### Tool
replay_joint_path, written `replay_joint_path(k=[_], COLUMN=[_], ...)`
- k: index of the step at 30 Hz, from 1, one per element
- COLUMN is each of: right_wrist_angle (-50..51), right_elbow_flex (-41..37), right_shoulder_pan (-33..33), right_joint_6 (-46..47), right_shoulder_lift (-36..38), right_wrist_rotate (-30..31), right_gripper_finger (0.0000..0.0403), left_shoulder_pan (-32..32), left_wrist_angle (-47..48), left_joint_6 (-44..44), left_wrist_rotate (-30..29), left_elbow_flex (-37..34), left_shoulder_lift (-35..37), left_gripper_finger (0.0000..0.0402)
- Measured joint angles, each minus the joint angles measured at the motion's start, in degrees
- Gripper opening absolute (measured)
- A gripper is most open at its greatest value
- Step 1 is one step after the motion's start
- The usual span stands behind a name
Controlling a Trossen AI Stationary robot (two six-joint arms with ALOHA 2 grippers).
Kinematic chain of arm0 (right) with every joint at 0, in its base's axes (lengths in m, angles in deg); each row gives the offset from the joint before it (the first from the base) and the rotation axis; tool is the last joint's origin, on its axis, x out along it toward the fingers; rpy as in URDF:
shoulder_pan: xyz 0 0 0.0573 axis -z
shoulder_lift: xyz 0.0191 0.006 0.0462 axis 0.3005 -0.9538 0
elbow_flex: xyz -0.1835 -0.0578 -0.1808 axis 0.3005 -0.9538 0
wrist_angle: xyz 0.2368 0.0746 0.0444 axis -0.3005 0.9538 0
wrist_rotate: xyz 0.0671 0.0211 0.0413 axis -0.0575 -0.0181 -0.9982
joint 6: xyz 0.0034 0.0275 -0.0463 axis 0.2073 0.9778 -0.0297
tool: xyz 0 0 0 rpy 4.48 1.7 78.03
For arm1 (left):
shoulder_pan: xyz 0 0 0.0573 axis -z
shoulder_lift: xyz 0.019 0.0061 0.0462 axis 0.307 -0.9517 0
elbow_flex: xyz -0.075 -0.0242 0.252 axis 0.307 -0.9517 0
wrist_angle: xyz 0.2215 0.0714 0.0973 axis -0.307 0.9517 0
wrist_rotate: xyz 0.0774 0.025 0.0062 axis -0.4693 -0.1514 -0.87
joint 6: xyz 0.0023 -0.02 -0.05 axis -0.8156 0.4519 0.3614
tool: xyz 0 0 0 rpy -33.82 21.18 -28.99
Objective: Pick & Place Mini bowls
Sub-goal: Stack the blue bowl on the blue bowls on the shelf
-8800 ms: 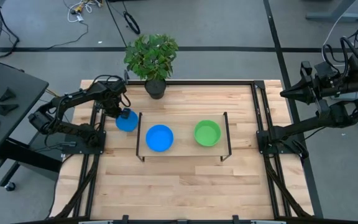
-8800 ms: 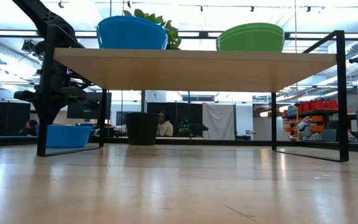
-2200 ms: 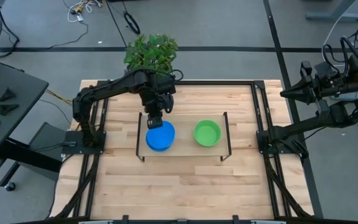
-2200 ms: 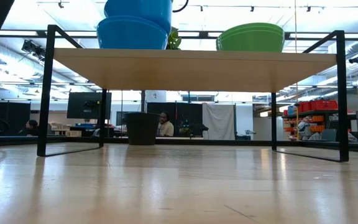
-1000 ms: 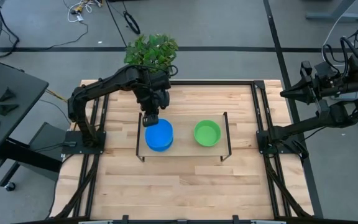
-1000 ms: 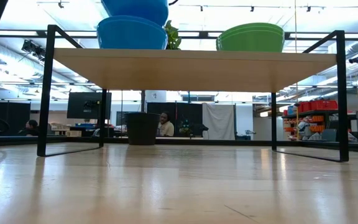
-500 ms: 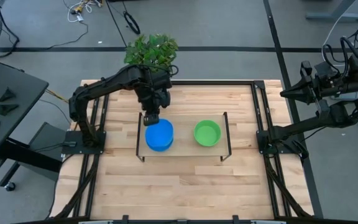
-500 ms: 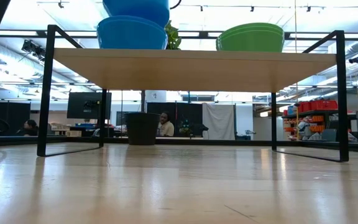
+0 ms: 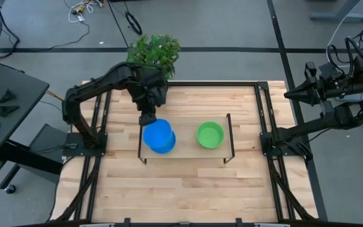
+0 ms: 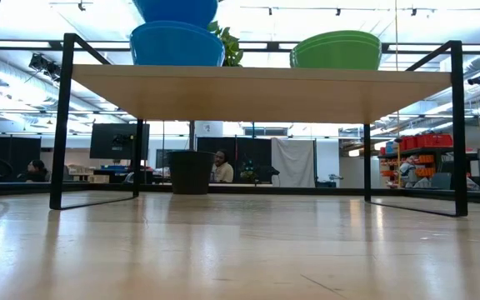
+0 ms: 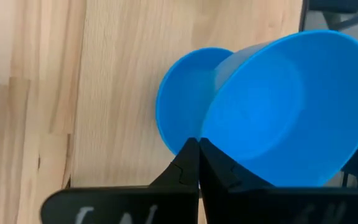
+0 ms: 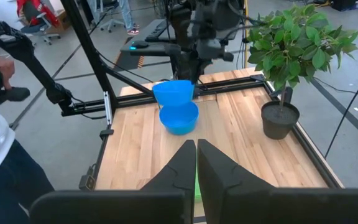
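Light wooden shelf (image 9: 188,153) on the table: left end effector (image 9: 148,118) pinches a bright blue plastic mini bowl (image 9: 157,132) tilted just above its shelved twin (image 10: 177,44); dropped off-centre, it could skid off.

Left pincer (image 9: 147,118) clamped, right parked.

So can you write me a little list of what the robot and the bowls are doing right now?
left gripper: shut on the rim of a small round bright blue plastic bowl, held tilted
held bowl: just above another blue bowl on the raised wooden shelf
green bowl: sits on the same shelf, untouched
right gripper: shut, parked off the table's right side
leafy plant in dark pot: at the table's far edge
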Motion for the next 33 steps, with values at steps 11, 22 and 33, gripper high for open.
replay_joint_path(k=[11, 22, 33], right_wrist_angle=[-0.02, 0.00, 0.00], right_elbow_flex=[0.00, 0.00, 0.02], right_shoulder_pan=[0.00, 0.00, 0.02], right_joint_6=[0.00, 0.00, 0.00], right_shoulder_lift=[0.00, 0.00, 0.00], right_wrist_rotate=[0.00, 0.02, 0.01], right_gripper_finger=[0.0021, 0.0021, 0.0021], left_shoulder_pan=[-0.37, -0.33, -0.97], left_wrist_angle=[0.02, -0.40, -5.73], left_joint_6=[1.91, 0.87, 3.91], left_wrist_rotate=[0.50, -0.16, 0.05], left_elbow_flex=[0.07, -5.15, -10.39], left_shoulder_lift=[5.31, 6.97, 12.71], left_gripper_finger=[0.0000, 0.0000, 0.0000])
